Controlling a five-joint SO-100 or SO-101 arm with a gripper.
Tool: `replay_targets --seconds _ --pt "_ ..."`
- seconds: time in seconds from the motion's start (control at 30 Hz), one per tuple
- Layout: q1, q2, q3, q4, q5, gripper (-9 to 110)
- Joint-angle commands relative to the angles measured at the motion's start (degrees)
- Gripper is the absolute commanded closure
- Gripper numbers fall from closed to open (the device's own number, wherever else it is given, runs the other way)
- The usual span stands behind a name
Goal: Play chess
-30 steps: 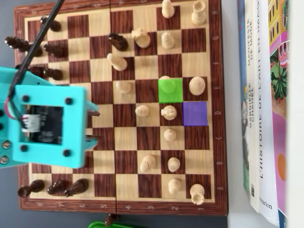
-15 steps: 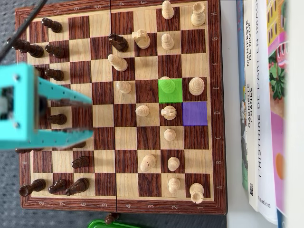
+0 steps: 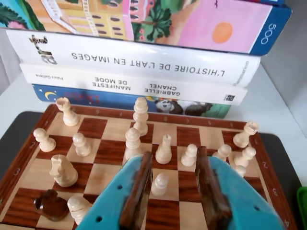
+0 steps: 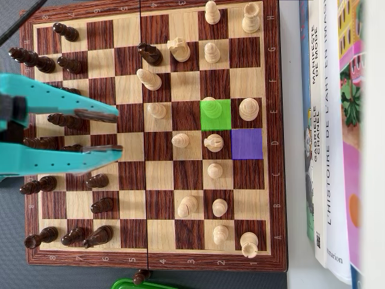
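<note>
The wooden chessboard (image 4: 272,180) lies with the dark pieces on the left and the white pieces on the right in the overhead view. A green-marked square (image 4: 224,121) holds a white piece (image 4: 210,107), which also shows in the wrist view (image 3: 133,141). A purple-marked square (image 4: 246,143) next to it is bare. My teal gripper (image 4: 117,131) is open and empty above the dark side of the board. In the wrist view the gripper (image 3: 173,160) frames a white pawn (image 3: 159,184) that stands on the board further ahead (image 4: 180,140).
A stack of books (image 3: 134,62) (image 4: 328,150) lies along the white side of the board. Dark pieces (image 4: 66,120) stand under and around the gripper. A green container (image 4: 141,283) sits by the board's lower edge. A dark knight (image 3: 50,205) stands among white pieces.
</note>
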Motion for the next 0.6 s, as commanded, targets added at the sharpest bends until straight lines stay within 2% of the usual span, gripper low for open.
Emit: replay_targets --seconds 0.0,0.57 --pt "-0.35 3.60 1.49 -4.04 -0.26 87" --pt "-1.76 11.43 10.02 -23.91 -0.26 87"
